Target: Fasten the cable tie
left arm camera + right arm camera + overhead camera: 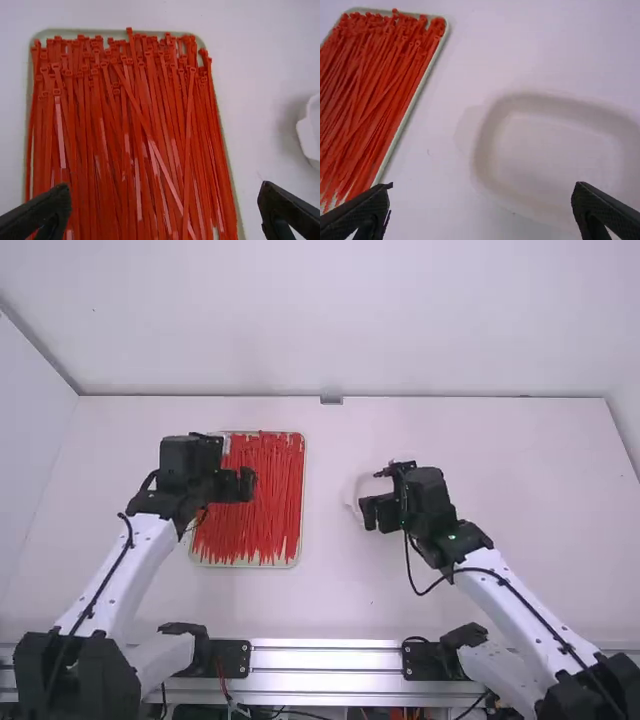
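The white table [520, 460] runs well past everything toward 12 and 3 o'clock. One pale-rimmed tray [75, 31], at 9 o'clock of centre, holds thin orange-red cable ties [262, 502], a heap too dense to count. One white dish [555, 155] sits at the tray's 3 o'clock, apart from it. Left tool [164, 200] gapes wide over the ties, and right tool [482, 195] gapes wide over the dish.

Red cable ties [130, 145] lie heaped lengthwise, unfastened, on a pale tray [37, 36].

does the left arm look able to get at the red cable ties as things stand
Probably yes: the left gripper hangs open right above the cable ties, with nothing between it and the pile.
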Controlling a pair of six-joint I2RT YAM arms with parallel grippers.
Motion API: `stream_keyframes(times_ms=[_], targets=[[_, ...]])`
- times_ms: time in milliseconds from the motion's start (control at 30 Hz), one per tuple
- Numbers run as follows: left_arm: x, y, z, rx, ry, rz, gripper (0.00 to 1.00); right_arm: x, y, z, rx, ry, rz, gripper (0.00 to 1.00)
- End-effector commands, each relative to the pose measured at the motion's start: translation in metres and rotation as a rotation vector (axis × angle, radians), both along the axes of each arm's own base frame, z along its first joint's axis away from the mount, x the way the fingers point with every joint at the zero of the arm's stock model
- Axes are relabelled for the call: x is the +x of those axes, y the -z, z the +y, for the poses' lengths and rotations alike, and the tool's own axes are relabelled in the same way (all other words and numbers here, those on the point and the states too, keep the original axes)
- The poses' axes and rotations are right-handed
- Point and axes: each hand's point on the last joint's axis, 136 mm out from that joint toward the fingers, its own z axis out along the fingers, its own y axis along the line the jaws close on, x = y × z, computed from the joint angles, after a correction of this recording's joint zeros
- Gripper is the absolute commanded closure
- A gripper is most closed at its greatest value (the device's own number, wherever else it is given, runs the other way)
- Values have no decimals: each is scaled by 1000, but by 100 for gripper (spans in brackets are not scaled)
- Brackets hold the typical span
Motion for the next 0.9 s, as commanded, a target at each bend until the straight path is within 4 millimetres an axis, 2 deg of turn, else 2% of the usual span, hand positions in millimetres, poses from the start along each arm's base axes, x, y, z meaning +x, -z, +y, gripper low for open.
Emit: stream_keyframes(times_ms=[0, 300, 500, 667, 767, 800, 833, 867], targets=[[13, -30, 0, 2, -9, -60, 1, 4, -27, 5, 26, -3, -59, 2], [37, -73, -2, 1, -5, -94, 1, -20, -50, -3, 26, -29, -103, 2], [65, -73, 14, 27, -116, -57, 1, -33, -57, -10, 28, -27, -105, 2], [94, -51, 12, 29, -115, 20, 1, -39, -56, -13, 21, -27, -92, 2], [116, -23, 13, 37, -116, 79, 1, -39, -52, -12, 15, -31, -79, 2], [118, -20, 12, 37, -116, 85, 1, -39, -52, -12, 15, -32, -78, 2], [127, -5, 12, 38, -115, 116, 1, -39, -49, -10, 11, -37, -67, 2], [131, 1, 12, 37, -118, 130, 1, -38, -47, -10, 11, -33, -59, 2]])
